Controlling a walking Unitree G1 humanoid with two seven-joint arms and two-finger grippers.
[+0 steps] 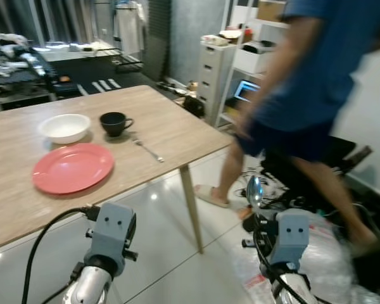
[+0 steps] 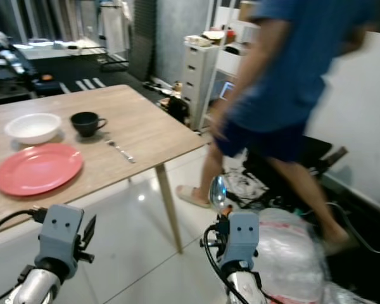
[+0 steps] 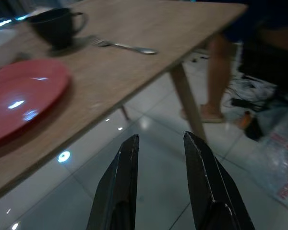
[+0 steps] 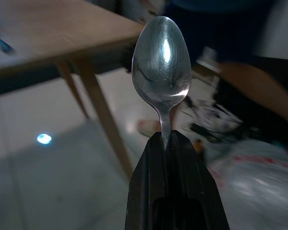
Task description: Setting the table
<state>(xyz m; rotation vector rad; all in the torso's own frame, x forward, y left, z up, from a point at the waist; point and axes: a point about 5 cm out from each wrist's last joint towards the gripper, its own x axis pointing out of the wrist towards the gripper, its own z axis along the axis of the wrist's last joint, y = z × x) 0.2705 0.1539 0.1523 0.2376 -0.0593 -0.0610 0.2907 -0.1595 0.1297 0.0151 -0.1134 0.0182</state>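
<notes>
Shiny silver metal spoon [image 4: 162, 72] pinched by its handle in the right pincer [image 4: 167, 141], bowl up, upright, held low over the glossy white tiled floor [image 1: 158, 253], off the corner of the surface. Black fingers [image 4: 151, 158] clamped tight on the thin handle, bowl sticking out past the tips. Same spoon seen from the head as a small bright oval above the grey wrist block, in front of a crinkled clear plastic bag [image 2: 291, 247] on the floor.

Left pincer [image 3: 159, 143] empty, fingers [image 3: 127, 167] parted with a modest gap, pointing level and forward just short of the near edge of the light wooden rectangular surface [image 1: 171, 126], not touching it.

On that surface, nearest: round flat red plate [image 1: 73, 166]. Beyond it, a shallow white bowl [image 1: 64, 127], and just beside the bowl a black cup [image 1: 114, 123] with its handle turned away from the bowl. Near the cup, toward the corner, a silver fork [image 1: 145, 149] lying flat, apart from the plate.

Farther off, past the corner of the surface, a blurred person in a blue shirt and dark shorts [image 1: 304, 82], one sandalled foot [image 1: 209, 194] on the tiles. Behind, a white drawer unit [image 1: 213, 73] and shelving against the wall.
</notes>
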